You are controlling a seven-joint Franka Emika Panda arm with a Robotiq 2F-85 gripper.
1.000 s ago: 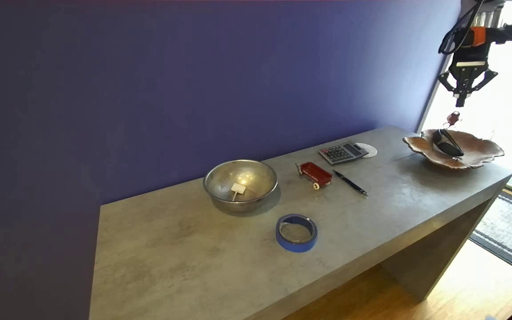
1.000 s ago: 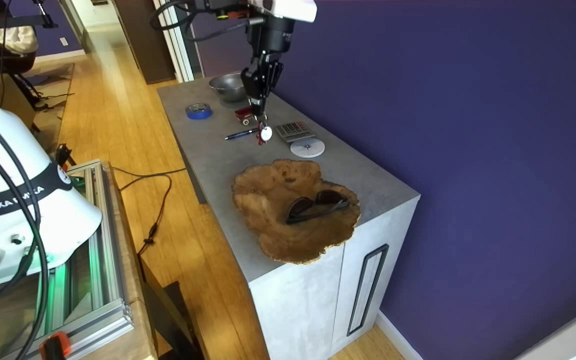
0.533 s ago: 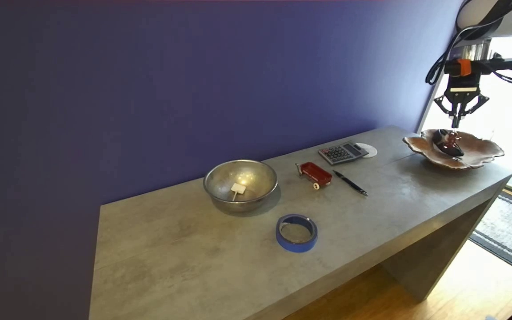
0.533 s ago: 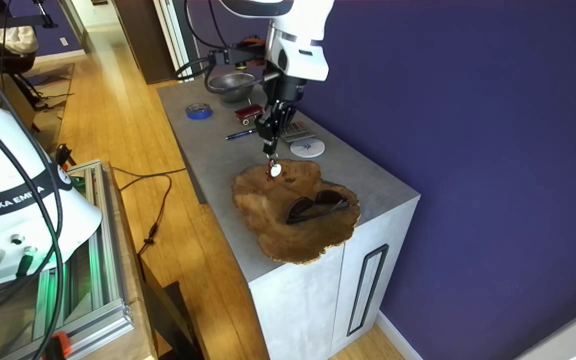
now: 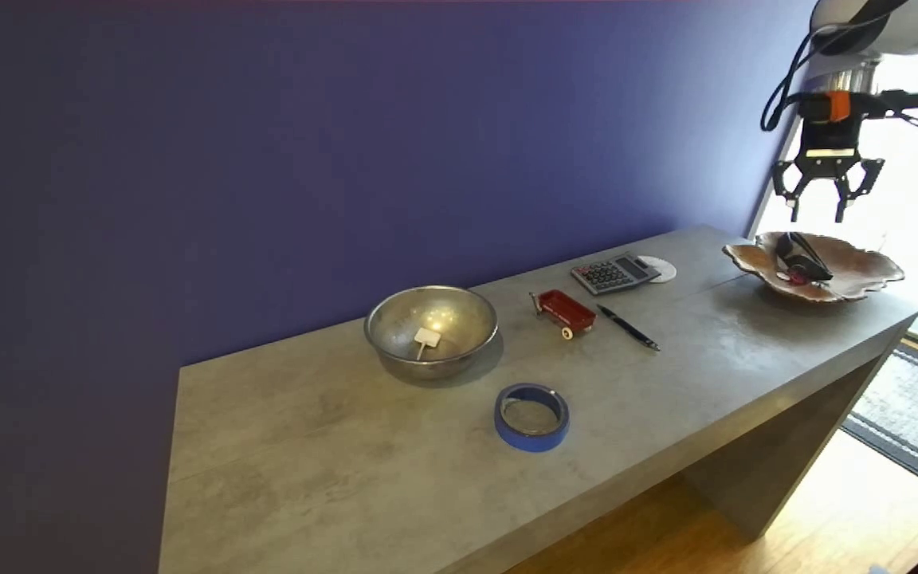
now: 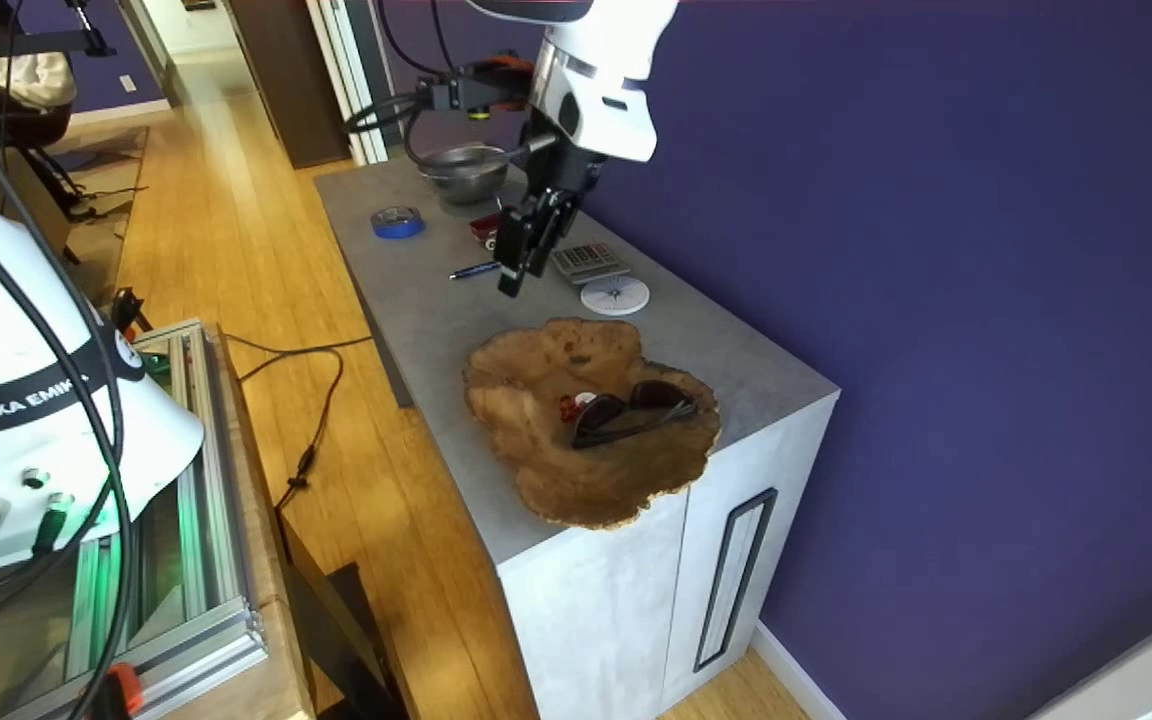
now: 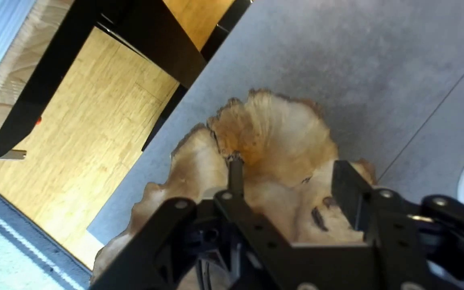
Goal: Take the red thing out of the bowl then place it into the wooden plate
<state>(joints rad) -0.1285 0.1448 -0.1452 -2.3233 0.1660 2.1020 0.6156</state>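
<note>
In an exterior view, a grey tabletop (image 5: 307,478) with a cloudy, stone-like pattern ran along a purple wall (image 5: 347,159). Close to its wall-side edge stood the metal bowl (image 5: 399,319), which held a small white piece with a stick (image 5: 427,338). Nearer to the front edge was a blue tape ring (image 5: 531,440). A red toy wagon (image 5: 567,310) and a pen (image 5: 628,328) lay farther to the right, and a calculator (image 5: 614,273) rested by the wall-side edge, just beside a white disc (image 5: 664,269). The wooden plate (image 5: 857,267) was at the right short edge. In it lay the red thing (image 5: 798,277), next to dark sunglasses (image 5: 810,267). Above the plate hung the gripper (image 5: 817,215), and its jaws were spread apart. Below the front right corner, a grey rug (image 5: 913,422) and a wooden floor (image 5: 610,530) showed.

In an exterior view, the plate covered a part of the nearest short edge, above white cabinet doors (image 6: 596,600). Here a small white round piece (image 6: 585,398) lay between the red thing and the sunglasses. In the room behind, well apart from the tabletop, a person (image 6: 36,82) sat.

In the wrist view, the jaws stood apart over the plate. The long edge of the tabletop ran slanting, and a thin seam (image 7: 429,117) crossed the surface.
</note>
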